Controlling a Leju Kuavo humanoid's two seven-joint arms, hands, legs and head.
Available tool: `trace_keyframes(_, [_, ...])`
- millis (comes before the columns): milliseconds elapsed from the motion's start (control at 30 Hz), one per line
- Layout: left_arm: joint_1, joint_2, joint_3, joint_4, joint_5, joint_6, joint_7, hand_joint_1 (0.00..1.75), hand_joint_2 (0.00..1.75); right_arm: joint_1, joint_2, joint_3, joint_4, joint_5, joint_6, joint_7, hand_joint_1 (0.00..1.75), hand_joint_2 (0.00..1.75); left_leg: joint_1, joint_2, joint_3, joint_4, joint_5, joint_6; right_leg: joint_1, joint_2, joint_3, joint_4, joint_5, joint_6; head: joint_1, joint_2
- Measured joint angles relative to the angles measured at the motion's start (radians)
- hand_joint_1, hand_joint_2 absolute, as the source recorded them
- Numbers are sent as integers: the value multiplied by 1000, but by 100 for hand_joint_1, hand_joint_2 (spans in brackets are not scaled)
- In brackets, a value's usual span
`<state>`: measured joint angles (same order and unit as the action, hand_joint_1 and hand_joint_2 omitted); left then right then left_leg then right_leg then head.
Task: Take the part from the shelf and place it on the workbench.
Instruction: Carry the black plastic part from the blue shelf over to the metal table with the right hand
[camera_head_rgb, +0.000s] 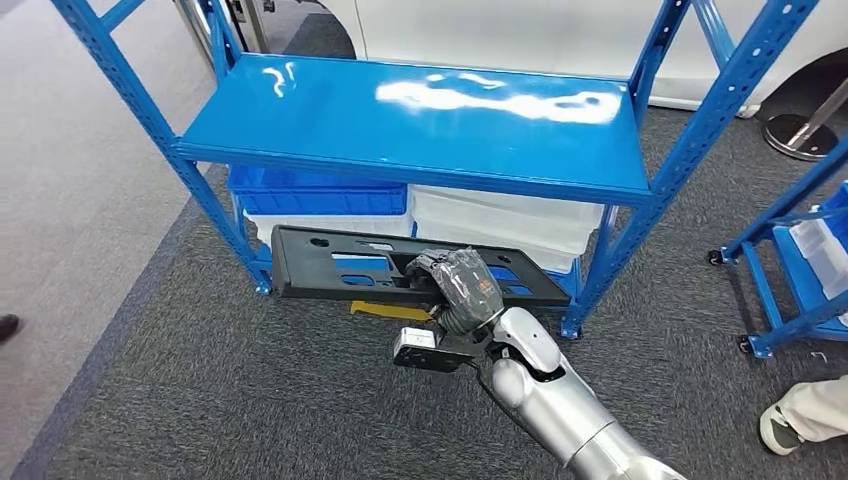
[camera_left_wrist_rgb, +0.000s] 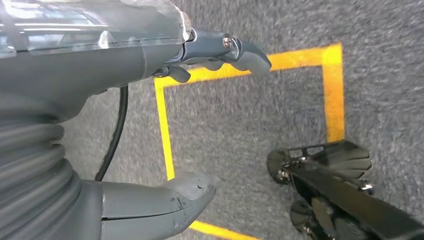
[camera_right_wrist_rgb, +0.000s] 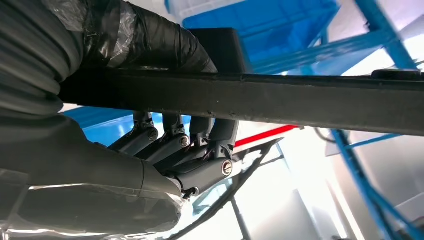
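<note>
The part is a long flat black plastic panel (camera_head_rgb: 330, 268) with cut-outs, held level in the air in front of the blue shelf (camera_head_rgb: 420, 115). My right hand (camera_head_rgb: 462, 283) grips its near edge towards its right end. In the right wrist view the part (camera_right_wrist_rgb: 300, 100) crosses as a dark bar, with my right hand's fingers (camera_right_wrist_rgb: 190, 150) curled under it and the thumb wrapped over it. My left hand (camera_left_wrist_rgb: 150, 115) hangs over the carpet with thumb and fingers apart and nothing between them.
The shelf's top board is bare; blue and white bins (camera_head_rgb: 320, 195) sit under it. A second blue rack (camera_head_rgb: 800, 260) stands at the right, with a person's shoe (camera_head_rgb: 790, 425) near it. Yellow floor tape (camera_left_wrist_rgb: 165, 130) marks a square on the grey carpet.
</note>
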<state>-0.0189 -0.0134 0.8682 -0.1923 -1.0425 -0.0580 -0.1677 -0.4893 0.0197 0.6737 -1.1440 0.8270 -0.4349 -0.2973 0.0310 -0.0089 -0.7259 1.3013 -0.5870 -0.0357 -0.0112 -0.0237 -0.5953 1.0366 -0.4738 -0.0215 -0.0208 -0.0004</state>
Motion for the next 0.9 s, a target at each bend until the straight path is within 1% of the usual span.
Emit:
trace_keyframes(33, [1, 0, 0, 0, -1, 0, 0, 0, 175, 1, 0, 1, 0, 1, 0, 1, 175, 175, -1, 2, -2, 8, 7, 3, 4, -11, 0, 1, -1, -2, 0, 0])
trace_keyframes(67, [2, 0, 0, 0, -1, 0, 0, 0, 175, 1, 0, 1, 0, 2, 0, 1, 175, 175, -3, 5, 16, -24, 31, 7, 8, -22, 1, 1, -2, -3, 0, 0])
trace_keyframes(100, [3, 0, 0, 0, -2, 0, 0, 0, 175, 0, 0, 2, -1, 2, 0, 1, 175, 175, -7, 18, 51, -91, 66, 15, 11, -33, 3, 2, -4, -4, 0, 0])
trace_keyframes(133, [2, 1, 0, 0, -2, 0, -1, 0, 175, 0, 0, 2, -2, 2, 0, 2, 175, 175, -14, 41, 89, -163, 93, 24, 15, -43, 5, 3, -6, -4, 0, 0])
trace_keyframes(167, [1, 2, 1, 0, -3, 0, -2, 0, 175, -1, 0, 2, -4, 3, -1, 3, 175, 175, -21, 60, 118, -221, 112, 33, 19, -52, 5, 4, -7, -2, 0, 0])
trace_keyframes(200, [-1, 2, 1, 0, -4, 0, -3, 0, 175, -1, -1, 2, -7, 4, -1, 4, 175, 175, -27, 74, 134, -257, 120, 40, 21, -62, 6, 4, -8, 1, 0, 0])
trace_keyframes(233, [-2, 2, 1, 0, -5, 1, -4, 0, 175, -1, -1, 2, -9, 4, 0, 5, 175, 175, -32, 76, 136, -268, 119, 44, 23, -72, 6, 4, -8, 4, 0, 0])
trace_keyframes(267, [-1, 2, 1, 0, -6, 1, -5, 0, 175, -1, -1, 3, -11, 5, 0, 6, 175, 175, -32, 64, 135, -271, 123, 48, 24, -82, 7, 3, -8, 8, 0, 0])
trace_keyframes(300, [1, 2, 2, 0, -6, 1, -6, 0, 175, -1, -1, 3, -14, 6, 0, 7, 175, 175, -29, 53, 135, -276, 128, 53, 23, -87, 8, 3, -10, 13, 0, 0])
trace_keyframes(333, [3, 1, 2, 0, -6, 1, -6, 0, 175, -2, -1, 4, -16, 6, -1, 7, 175, 175, -26, 44, 137, -282, 132, 58, 22, -77, 8, 9, -18, 18, 0, 0])
trace_keyframes(367, [3, 1, 3, 0, -6, 2, -7, 0, 175, -2, -2, 4, -19, 6, -1, 7, 175, 175, -23, 34, 139, -288, 137, 63, 20, -55, 0, 31, -36, 23, 0, 0])
trace_keyframes(400, [3, 0, 4, 0, -6, 2, -7, 0, 175, -2, -3, 4, -21, 6, -1, 8, 175, 175, -20, 25, 140, -292, 142, 67, 17, -27, -18, 73, -64, 27, 1, 0])
trace_keyframes(433, [2, -1, 5, 0, -7, 2, -8, 0, 175, -1, -4, 4, -22, 7, -1, 8, 175, 175, -20, 15, 139, -293, 144, 70, 13, 0, -43, 131, -97, 31, 1, 0])
trace_keyframes(467, [1, -1, 6, 0, -7, 2, -9, 0, 175, 1, -6, 4, -23, 7, -1, 8, 175, 175, -20, 3, 137, -293, 145, 71, 11, 14, -74, 197, -127, 33, 1, 0])
trace_keyframes(500, [1, -1, 8, 0, -8, 2, -10, 0, 175, 5, -8, 4, -24, 7, 0, 9, 175, 175, -20, -9, 135, -292, 146, 71, 9, 20, -99, 249, -144, 35, 1, 0])
trace_keyframes(533, [1, -1, 10, 0, -8, 2, -11, 0, 175, 9, -10, 4, -25, 8, 0, 10, 175, 175, -20, -22, 134, -290, 146, 71, 7, 21, -110, 271, -143, 37, 1, 0])
trace_keyframes(567, [2, -1, 11, 0, -9, 2, -12, 0, 175, 13, -12, 4, -28, 8, 0, 11, 175, 175, -20, -36, 133, -288, 146, 71, 5, 23, -103, 255, -121, 37, 1, 0])
trace_keyframes(600, [2, -2, 13, 0, -9, 2, -13, 0, 175, 14, -13, 4, -33, 9, 0, 11, 175, 175, -20, -49, 133, -285, 145, 69, 3, 28, -79, 202, -84, 37, 1, 0])
trace_keyframes(633, [3, -2, 14, 0, -9, 2, -13, 0, 175, 15, -15, 4, -38, 10, 0, 12, 175, 175, -19, -62, 133, -283, 144, 67, 0, 47, -47, 134, -49, 35, 1, 0])
trace_keyframes(667, [2, -3, 15, 0, -9, 2, -14, 0, 175, 16, -18, 4, -43, 10, 0, 12, 175, 175, -20, -73, 130, -279, 143, 63, -4, 68, -18, 71, -24, 33, 1, 0])
trace_keyframes(700, [2, -3, 16, 0, -9, 2, -14, 0, 175, 17, -20, 4, -48, 11, 1, 12, 175, 175, -20, -84, 126, -277, 144, 58, -5, 84, 0, 30, -12, 31, 1, 0])
trace_keyframes(733, [2, -3, 16, 0, -9, 2, -15, 0, 175, 19, -23, 4, -54, 11, 2, 12, 175, 175, -19, -95, 121, -276, 146, 51, -4, 95, 7, 11, -11, 29, 1, 0])
trace_keyframes(767, [3, -3, 17, 0, -9, 2, -15, 0, 175, 22, -24, 4, -59, 13, 2, 13, 175, 175, -18, -105, 116, -276, 149, 44, -2, 91, 8, 7, -11, 26, 1, 0])
trace_keyframes(800, [5, -3, 18, 0, -9, 2, -16, 0, 175, 25, -25, 5, -67, 15, 3, 14, 175, 175, -16, -112, 113, -278, 151, 37, -3, 80, 8, 4, -9, 21, 1, 0])
trace_keyframes(833, [8, -2, 19, 0, -8, 2, -16, 0, 175, 27, -26, 5, -74, 17, 4, 16, 175, 175, -16, -104, 110, -274, 148, 32, -3, 70, 10, -1, -7, 15, 1, 0])
trace_keyframes(867, [11, -2, 21, 0, -8, 2, -16, 0, 175, 28, -27, 5, -82, 20, 4, 18, 175, 175, -17, -83, 101, -256, 135, 27, -5, 58, 14, -7, -5, 7, 0, 0])
trace_keyframes(900, [12, -1, 22, 0, -8, 2, -16, 0, 175, 28, -27, 5, -91, 22, 5, 21, 175, 175, -18, -56, 83, -217, 112, 24, -5, 45, 17, -12, -3, 0, 0, 0])
